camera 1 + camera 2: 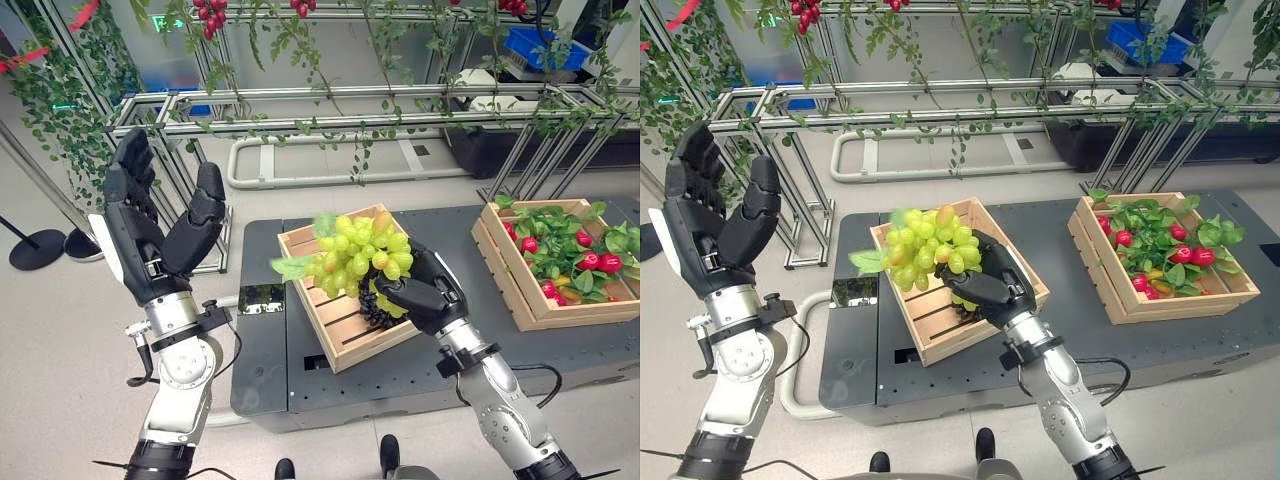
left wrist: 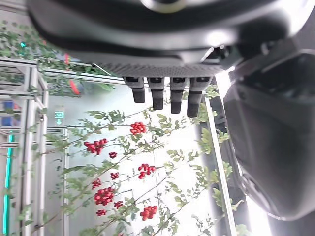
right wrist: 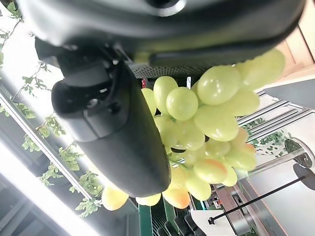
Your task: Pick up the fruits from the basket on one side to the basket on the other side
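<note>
My right hand is shut on a bunch of green grapes, held high above the left wooden basket. The right wrist view shows the green grapes pressed between the thumb and the palm. A dark grape bunch lies in that basket under the hand. The right wooden basket holds red fruits among green leaves. My left hand is raised off the table's left side, fingers straight and empty.
Both baskets rest on a dark table. A metal frame draped with vines and red berry clusters runs behind it. A small dark panel sits on the table beside the left basket.
</note>
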